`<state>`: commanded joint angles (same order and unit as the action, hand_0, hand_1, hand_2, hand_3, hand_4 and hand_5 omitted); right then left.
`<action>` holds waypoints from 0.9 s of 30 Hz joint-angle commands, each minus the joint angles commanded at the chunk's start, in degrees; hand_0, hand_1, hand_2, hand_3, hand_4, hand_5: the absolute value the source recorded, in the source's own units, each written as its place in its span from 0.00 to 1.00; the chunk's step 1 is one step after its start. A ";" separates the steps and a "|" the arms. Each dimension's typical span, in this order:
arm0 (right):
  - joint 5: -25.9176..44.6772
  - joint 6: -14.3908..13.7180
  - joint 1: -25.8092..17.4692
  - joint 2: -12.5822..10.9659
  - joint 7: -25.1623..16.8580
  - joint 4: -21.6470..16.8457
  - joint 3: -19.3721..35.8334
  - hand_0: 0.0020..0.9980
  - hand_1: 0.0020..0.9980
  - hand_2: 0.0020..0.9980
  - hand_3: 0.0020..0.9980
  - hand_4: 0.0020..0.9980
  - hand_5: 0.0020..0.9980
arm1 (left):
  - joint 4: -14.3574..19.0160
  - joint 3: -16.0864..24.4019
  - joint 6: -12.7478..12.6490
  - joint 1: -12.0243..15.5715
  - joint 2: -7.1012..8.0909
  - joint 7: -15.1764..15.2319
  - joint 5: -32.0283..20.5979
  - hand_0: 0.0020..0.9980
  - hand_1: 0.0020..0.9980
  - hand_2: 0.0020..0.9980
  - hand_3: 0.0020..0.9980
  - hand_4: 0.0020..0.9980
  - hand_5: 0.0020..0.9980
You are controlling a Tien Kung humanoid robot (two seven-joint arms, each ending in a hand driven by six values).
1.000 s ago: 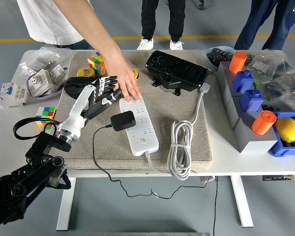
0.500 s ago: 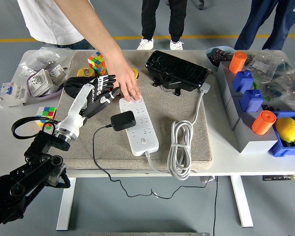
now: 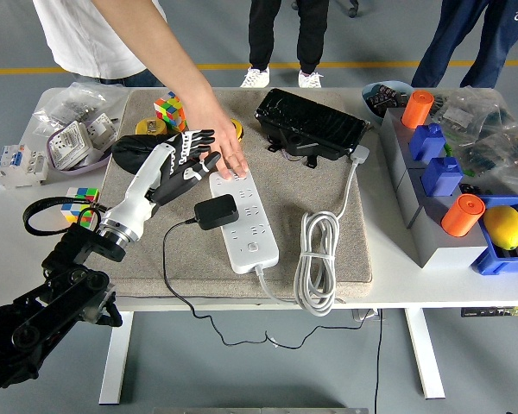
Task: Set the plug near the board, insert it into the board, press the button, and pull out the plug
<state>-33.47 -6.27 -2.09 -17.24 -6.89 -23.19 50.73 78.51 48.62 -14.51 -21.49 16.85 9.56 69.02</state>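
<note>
A white power strip [image 3: 244,220] lies lengthwise on the beige mat [image 3: 319,216]. The black plug adapter [image 3: 217,211] sits on the strip's left side, its thin black cable [image 3: 168,259] trailing down off the table's front. My left hand [image 3: 183,159] hovers just left of the strip's far end, fingers spread, holding nothing. A person's hand [image 3: 227,155] reaches from the far side and presses on the strip's far end, right beside my fingers. The right arm is out of view.
The strip's coiled white cord [image 3: 315,263] lies to its right. A black box [image 3: 311,125] stands at the mat's back. Two colour cubes [image 3: 170,110] [image 3: 80,200], white breakers [image 3: 22,164], bagged parts and grey boxes with orange cylinders [image 3: 462,216] and a blue bin with a lemon [image 3: 503,227] line the sides.
My left hand has risen slightly and shifted a little toward the strip's far end. The person's hand stays pressed on the strip. The plug has not moved.
</note>
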 joint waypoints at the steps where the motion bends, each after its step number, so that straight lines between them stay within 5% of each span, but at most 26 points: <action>1: -0.04 0.01 -0.01 -0.02 0.01 -0.02 0.02 0.61 0.62 0.59 0.55 0.91 0.38 | 1.04 0.02 1.01 -0.14 0.35 -1.61 1.17 0.45 0.58 0.64 0.81 0.91 0.52; 6: -0.24 0.05 -0.03 -0.20 0.07 -0.13 0.17 0.61 0.62 0.59 0.55 0.91 0.38 | 5.82 -0.27 8.49 -1.39 2.67 -10.68 6.25 0.45 0.58 0.64 0.81 0.91 0.52; 7: -0.27 0.05 -0.04 -0.21 0.08 -0.14 0.25 0.61 0.62 0.59 0.55 0.91 0.38 | 6.72 -0.48 10.49 -1.79 3.13 -12.97 7.30 0.26 0.45 0.49 0.86 0.77 0.18; 12: -0.34 0.07 -0.08 -0.23 0.11 -0.17 0.36 0.61 0.62 0.59 0.55 0.91 0.38 | 9.08 -1.74 17.53 -3.36 3.97 -20.56 11.48 0.26 0.45 0.49 0.86 0.77 0.18; 13: -0.34 0.07 -0.10 -0.23 0.12 -0.17 0.35 0.61 0.62 0.58 0.55 0.91 0.38 | 9.46 -2.19 19.15 -3.73 4.05 -22.29 11.95 0.12 0.21 0.24 0.91 0.77 0.00; 18: -0.31 0.06 -0.16 -0.31 0.11 -0.16 0.19 0.61 0.62 0.58 0.55 0.91 0.38 | 10.89 -4.72 25.71 -5.34 4.52 -30.21 12.45 0.12 0.21 0.24 0.91 0.77 0.00; 19: -0.31 0.00 -0.15 -0.34 0.06 -0.18 0.16 0.61 0.62 0.58 0.55 0.91 0.38 | 11.13 -5.63 27.02 -5.81 4.69 -32.10 12.56 0.08 0.11 0.16 0.90 0.76 0.00; 22: -0.29 -0.07 -0.12 -0.41 -0.01 -0.20 0.04 0.61 0.62 0.58 0.55 0.91 0.38 | 11.24 -7.39 29.15 -6.61 4.89 -35.92 12.97 0.08 0.11 0.16 0.90 0.76 0.00; 27: -0.31 -0.09 -0.08 -0.54 -0.04 -0.25 0.02 0.61 0.62 0.58 0.55 0.91 0.38 | 10.87 -9.47 29.61 -7.40 4.88 -37.12 12.74 0.07 0.11 0.15 0.90 0.77 0.00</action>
<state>-33.79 -6.36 -2.17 -17.78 -6.93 -23.44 50.75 89.37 39.14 15.10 -28.89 21.73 -27.56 81.76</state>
